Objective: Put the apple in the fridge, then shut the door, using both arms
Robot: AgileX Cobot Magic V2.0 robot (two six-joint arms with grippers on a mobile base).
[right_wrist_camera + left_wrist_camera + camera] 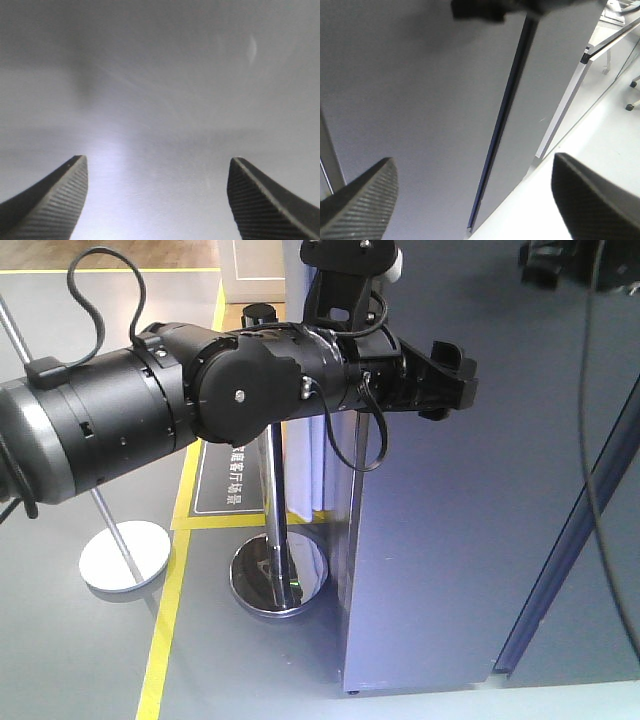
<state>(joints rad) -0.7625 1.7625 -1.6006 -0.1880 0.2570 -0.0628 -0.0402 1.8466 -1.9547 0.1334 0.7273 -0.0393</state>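
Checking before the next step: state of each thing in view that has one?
left claw: open, empty, facing the grey front.
right claw: open, empty, close to a plain grey surface.
fridge: looks shut; the door seam shows only as a thin dark line.
apple: not in view.

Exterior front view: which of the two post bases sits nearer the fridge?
The mirror-chrome base, beside the fridge; the flat white base lies farther left.
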